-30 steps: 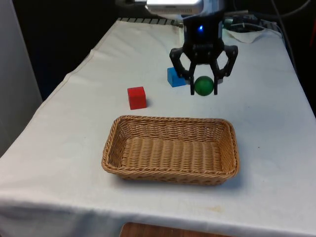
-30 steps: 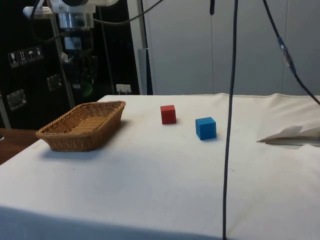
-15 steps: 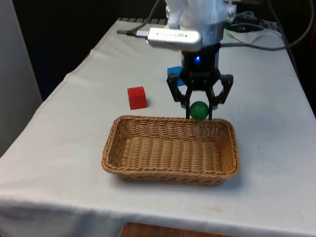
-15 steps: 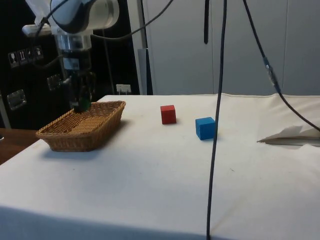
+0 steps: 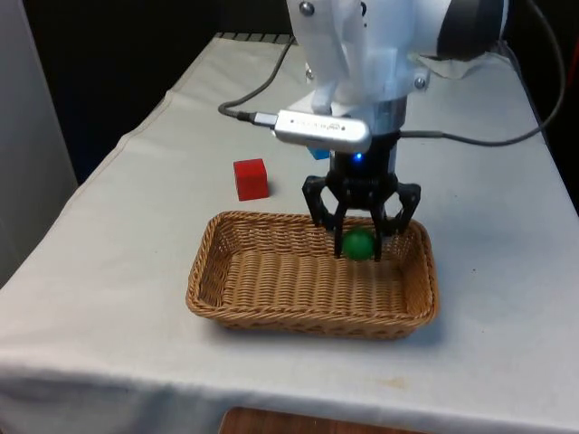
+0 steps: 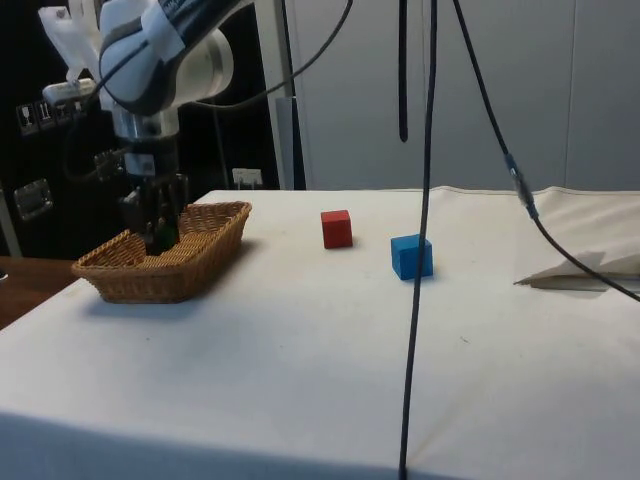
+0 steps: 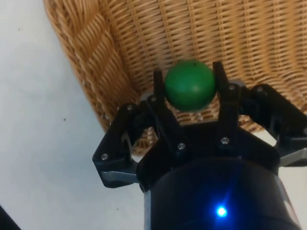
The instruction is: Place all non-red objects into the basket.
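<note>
A: Green ball status?
B: Round, plain green, clamped between the gripper fingers, sitting inside the basket near its far wall, toward the front view's right end. Wrist view has the ball over the weave, close to the rim. Can't tell if it touches the floor.
A: Basket?
B: Tan wicker, rectangular, upright, on the white cloth.
A: Blue cube?
B: Blue cube flat on the cloth, beyond the basket, well apart from it. In the front view mostly hidden behind the arm.
A: Red one?
B: Red cube sits flat near the basket's far rim, not touching.
</note>
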